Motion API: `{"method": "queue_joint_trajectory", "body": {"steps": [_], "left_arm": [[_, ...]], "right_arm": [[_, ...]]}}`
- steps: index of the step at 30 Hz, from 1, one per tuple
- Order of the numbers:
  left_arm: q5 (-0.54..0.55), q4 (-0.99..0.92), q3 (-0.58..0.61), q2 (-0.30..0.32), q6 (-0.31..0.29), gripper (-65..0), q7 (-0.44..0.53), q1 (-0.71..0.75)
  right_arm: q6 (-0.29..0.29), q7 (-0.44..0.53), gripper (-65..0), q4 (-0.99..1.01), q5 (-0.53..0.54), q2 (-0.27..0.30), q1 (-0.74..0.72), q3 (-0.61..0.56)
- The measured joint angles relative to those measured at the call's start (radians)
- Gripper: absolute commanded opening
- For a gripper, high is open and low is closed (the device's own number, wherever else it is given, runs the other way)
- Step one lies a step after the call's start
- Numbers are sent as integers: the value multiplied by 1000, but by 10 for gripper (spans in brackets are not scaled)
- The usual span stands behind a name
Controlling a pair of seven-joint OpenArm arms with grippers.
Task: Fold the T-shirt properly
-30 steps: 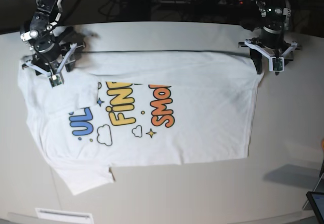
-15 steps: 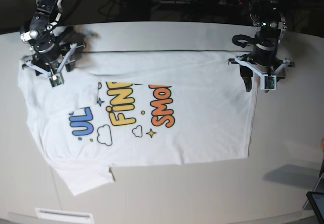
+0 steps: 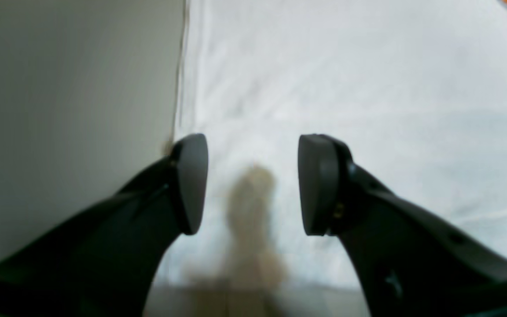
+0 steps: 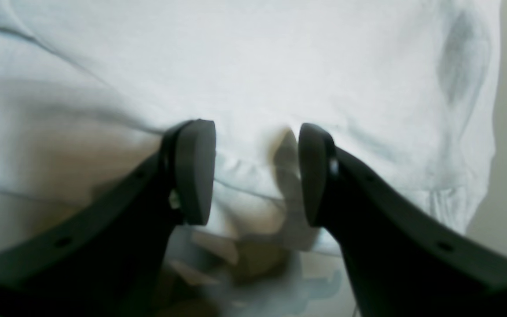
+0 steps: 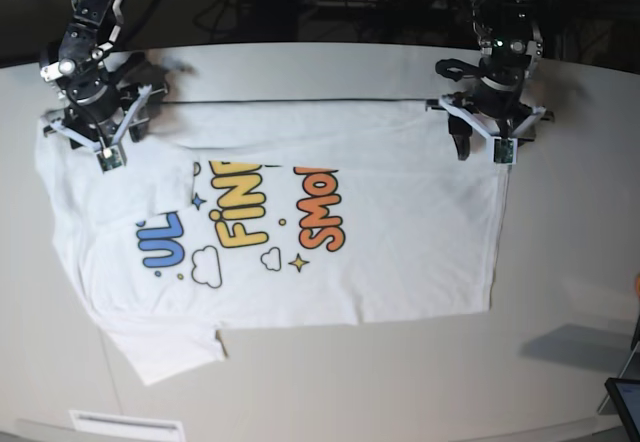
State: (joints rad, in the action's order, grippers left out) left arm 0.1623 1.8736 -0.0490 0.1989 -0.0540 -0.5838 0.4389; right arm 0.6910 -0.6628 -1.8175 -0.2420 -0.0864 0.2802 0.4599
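The white T-shirt (image 5: 400,222) lies flat on the table, print side up, showing yellow "FINE" and orange "SMOL". A folded-over flap at the upper left covers part of blue "ULTRA". My left gripper (image 5: 480,148) is open, hovering over the shirt's upper right corner. In the left wrist view it (image 3: 253,185) straddles white cloth (image 3: 368,88) just inside the hem edge. My right gripper (image 5: 90,142) is open over the shirt's upper left part. In the right wrist view it (image 4: 255,171) hovers well above wrinkled white cloth (image 4: 236,66), holding nothing.
The beige table (image 5: 560,262) extends right of and below the shirt, and shows bare in the left wrist view (image 3: 73,88). A dark tablet corner (image 5: 626,402) sits at the bottom right, a white label (image 5: 125,425) at the bottom left. Cables crowd the dark back edge.
My left gripper has moved left in the base view, from beyond the shirt's right edge to over its upper right corner. The right arm and the shirt have not moved.
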Motion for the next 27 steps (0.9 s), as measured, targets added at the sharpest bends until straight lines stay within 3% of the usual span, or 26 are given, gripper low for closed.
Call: {"method": "queue_joint_trajectory", "body": {"steps": [6, 18, 27], "left_arm": [[0, -72, -3, 4, 2, -341, 8, 4], [4, -43, -5, 12, 2, -341, 23, 66], [0, -21, -92, 12, -1, -341, 0, 105]], "right_arm": [[0, 2, -351, 0, 0, 0, 3, 0], [-4, 27, -351, -9, 12, 3, 45, 1], [-6, 29, -351, -24, 12, 3, 64, 1]]}}
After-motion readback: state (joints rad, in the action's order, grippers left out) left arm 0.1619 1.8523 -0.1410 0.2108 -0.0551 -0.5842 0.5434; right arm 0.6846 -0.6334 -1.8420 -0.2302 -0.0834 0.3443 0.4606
